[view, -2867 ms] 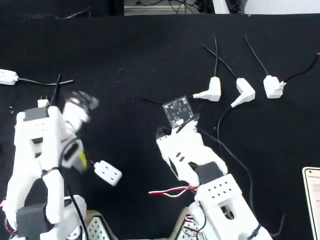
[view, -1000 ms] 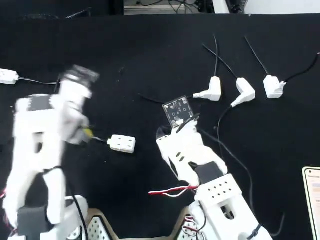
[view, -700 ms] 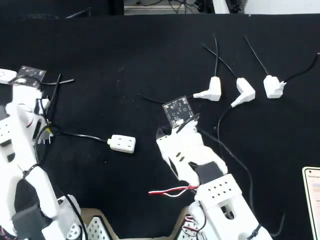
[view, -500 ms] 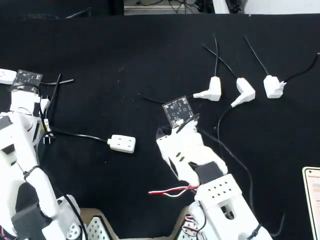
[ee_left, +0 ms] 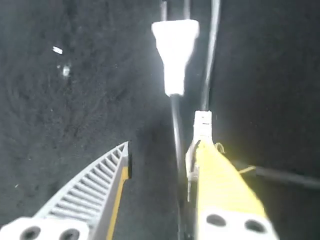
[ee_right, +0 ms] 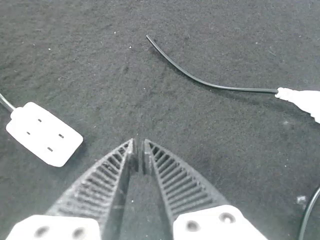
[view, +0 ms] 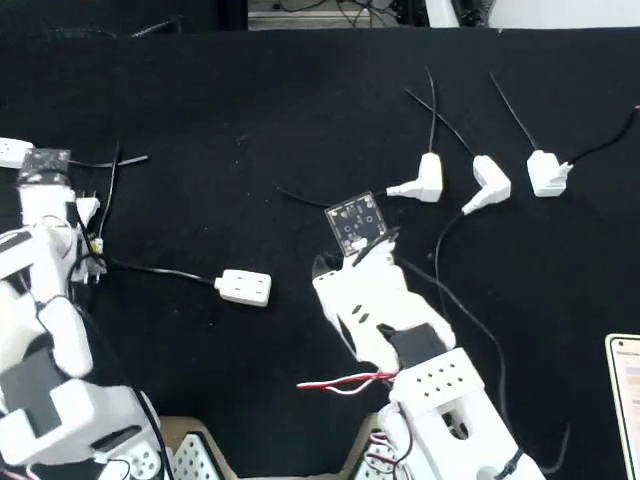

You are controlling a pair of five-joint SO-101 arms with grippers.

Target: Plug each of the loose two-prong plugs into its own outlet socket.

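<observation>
- The left gripper [ee_left: 164,135] is released, its jaws standing apart either side of a black cable [ee_left: 176,130]. It holds nothing yet.
- That cable leads to a white two-prong plug [ee_left: 175,45] lying just beyond the fingertips. In the high view, this plug [view: 88,208] sits at about 9 o'clock on the black table [view: 250,110].
- The right gripper [ee_right: 139,150] is clenched on nothing, near the table's middle.
- The nearest outlet socket [view: 244,288] lies flat at about 8 o'clock from the table's middle, well apart from the plug.
- 3 more white plugs [view: 488,183] wait at about 2 o'clock.
- The step in hand looks like picking up the 9 o'clock plug.
- The grip would be better on the plug's body than on its cable, so the prongs don't swing.
- A second cable [ee_left: 212,50] runs close beside the yellow finger [ee_left: 220,180]. It would be best kept out of the bite.
- The prongs are best left free and pointing forward, ready to line up with the socket's slots.
</observation>
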